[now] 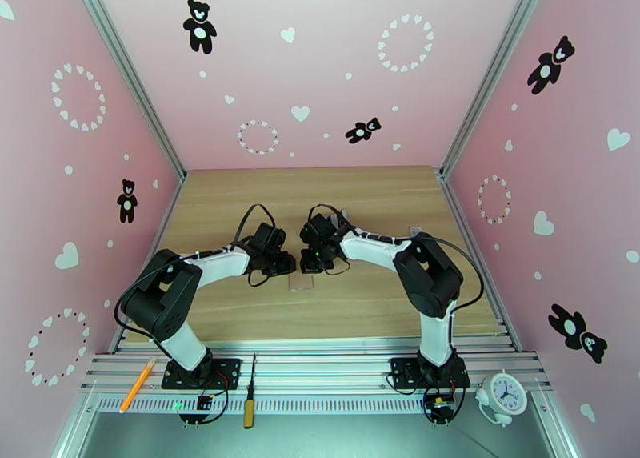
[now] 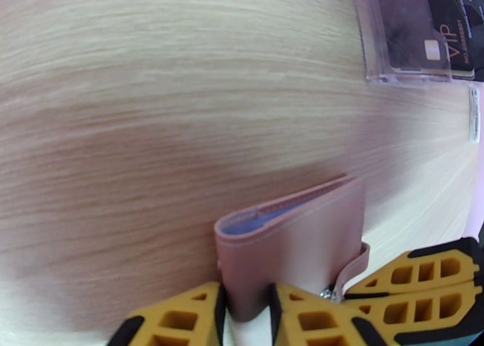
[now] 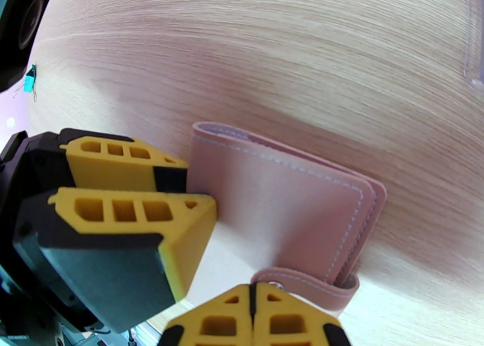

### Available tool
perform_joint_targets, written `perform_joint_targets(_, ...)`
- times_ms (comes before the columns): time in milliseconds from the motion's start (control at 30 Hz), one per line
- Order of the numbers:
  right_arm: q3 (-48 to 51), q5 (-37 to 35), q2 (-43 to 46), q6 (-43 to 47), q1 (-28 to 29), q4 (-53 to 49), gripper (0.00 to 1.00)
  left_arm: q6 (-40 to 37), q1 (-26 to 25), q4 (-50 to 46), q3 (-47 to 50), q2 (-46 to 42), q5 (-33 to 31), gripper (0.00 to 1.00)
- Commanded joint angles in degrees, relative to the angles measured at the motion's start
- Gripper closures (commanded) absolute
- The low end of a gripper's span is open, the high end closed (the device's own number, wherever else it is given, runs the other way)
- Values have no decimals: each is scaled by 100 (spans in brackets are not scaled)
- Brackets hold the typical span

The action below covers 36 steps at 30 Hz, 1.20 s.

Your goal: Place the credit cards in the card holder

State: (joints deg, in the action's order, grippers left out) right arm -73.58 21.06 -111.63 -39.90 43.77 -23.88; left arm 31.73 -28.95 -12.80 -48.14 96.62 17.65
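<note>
Near rail: orange pencil (image 1: 138, 385) at the left, yellow-handled screwdriver (image 1: 250, 402) beside the left arm's base, small white alarm clock (image 1: 504, 393) at the right end.
Clear rack (image 1: 302, 282): on the wooden table (image 1: 360, 311), just on the far side of the two wrists; from the left wrist, a see-through holder at the upper right.
Credit cards (image 2: 417, 26): upright in that rack, dark, one marked VIP with a pale chip patch; well apart from the card holder.
Left gripper (image 2: 245, 308): narrowed to a slim gap and clamped on one edge of the card holder, yellow fingers (image 2: 193, 317) on either side of the leather.
Card holder (image 3: 284, 202): tan-pink, folded almost flat, mid-table between the two grippers, bluish lining peeping out at the open edge; resting on the wood or lifted off it, cannot tell.
Right gripper (image 3: 253, 311): closed tight, tips pinching the end of the snap tab (image 3: 314, 287), metal stud right at the tips; facing the left gripper, just beside it.
Beyond: pink walls (image 1: 304, 51) with black bears and white hearts.
</note>
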Motion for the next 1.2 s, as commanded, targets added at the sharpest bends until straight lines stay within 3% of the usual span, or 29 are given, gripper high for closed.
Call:
perform_joint_targets(0,-174,84,-190,42,-9,-21,100,27,41,3,85,-110,86,72)
perform_joint_targets(1167,336,-102,-641,-51,-196,61,100,-8,94,-48,76,-133,79,72)
